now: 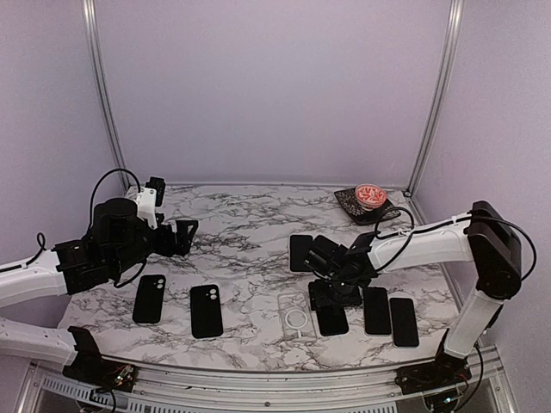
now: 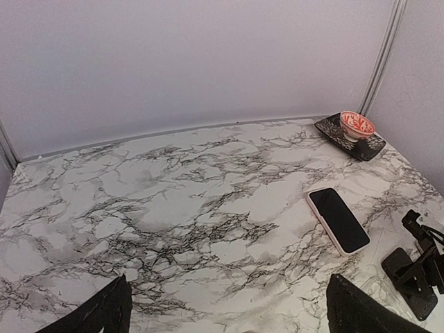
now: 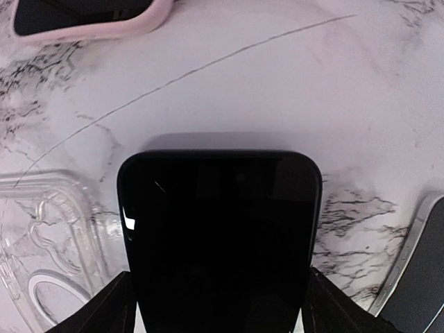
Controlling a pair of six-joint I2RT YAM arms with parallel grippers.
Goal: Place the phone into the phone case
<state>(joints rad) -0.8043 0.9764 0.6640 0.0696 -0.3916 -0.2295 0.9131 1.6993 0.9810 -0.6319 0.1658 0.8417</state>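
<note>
A bare black phone lies lengthwise between my right gripper's fingers, which are still open around its two long sides. A thin shadow shows beyond its far end. From above, the phone sticks out toward the near edge from under the right gripper. The clear phone case, with a ring on its back, lies empty just left of it; its corner is also visible in the right wrist view. My left gripper hovers open at the far left, its fingers wide over bare marble.
A phone in a pink case lies behind the right gripper. Two more dark phones lie to the right. Two black cases or phones lie near the left arm. A red bowl on a dark plate sits at the back right.
</note>
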